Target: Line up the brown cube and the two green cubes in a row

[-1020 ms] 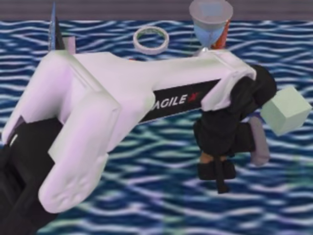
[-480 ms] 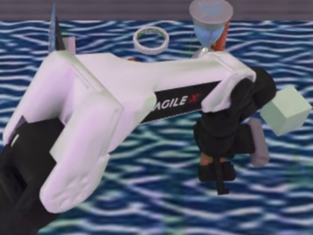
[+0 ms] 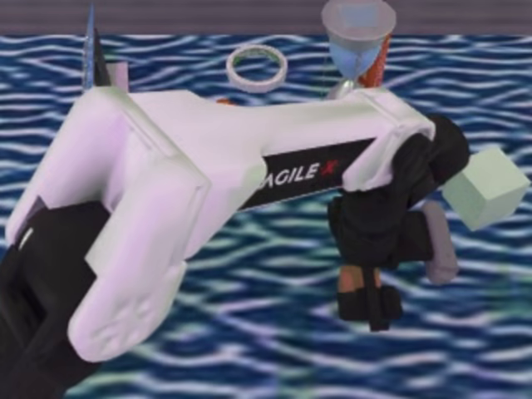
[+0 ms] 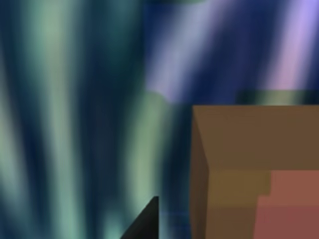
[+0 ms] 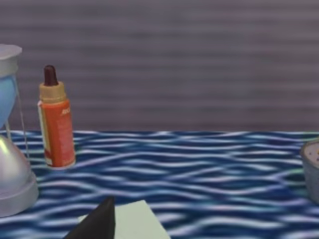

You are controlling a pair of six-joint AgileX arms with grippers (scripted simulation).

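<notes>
Brown cube [image 3: 350,278] at left tool [image 3: 366,303].

A bench [image 3: 249,249] covered in a rippling pattern of dark blue, white and pale green waves fills the top view. Behind its far edge stands a flat grey wall [image 5: 189,64] with faint horizontal stripes, evenly lit, without strong shadows.

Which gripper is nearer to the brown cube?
Left. The left gripper is right at the brown cube; the right gripper is outside the top view.
</notes>
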